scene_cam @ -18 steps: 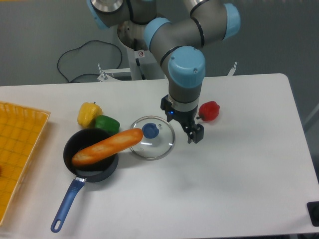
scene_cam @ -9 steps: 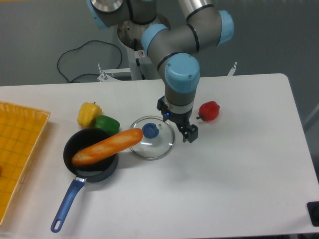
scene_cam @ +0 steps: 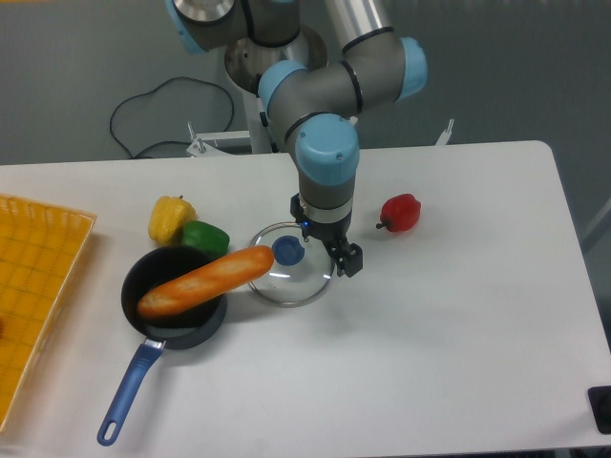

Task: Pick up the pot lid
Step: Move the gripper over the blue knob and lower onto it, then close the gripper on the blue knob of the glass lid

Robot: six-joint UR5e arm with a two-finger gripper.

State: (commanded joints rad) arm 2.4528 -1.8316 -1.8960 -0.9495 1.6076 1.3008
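The gripper (scene_cam: pixel 325 238) hangs just right of the lid's knob, fingers apart and holding nothing. Its fingers overlap the right rim of the pot lid in this view; how high they are above it I cannot tell. Made of clear glass with a thin metal rim, the pot lid (scene_cam: pixel 298 282) lies on the table with its blue knob (scene_cam: pixel 288 251) facing up. The tip of an orange carrot-like object (scene_cam: pixel 205 283) reaches over the lid's left edge.
A black pan (scene_cam: pixel 181 336) with a blue handle (scene_cam: pixel 130 393) holds the orange object's other end. Behind it are a green pepper (scene_cam: pixel 206 238) and a yellow pepper (scene_cam: pixel 169 219). A red object (scene_cam: pixel 401 212) lies right of the gripper, and a yellow crate (scene_cam: pixel 59 226) stands far left.
The arm and gripper have moved left, bringing the fingers closer to the blue knob. The lid and the other objects have stayed where they were.
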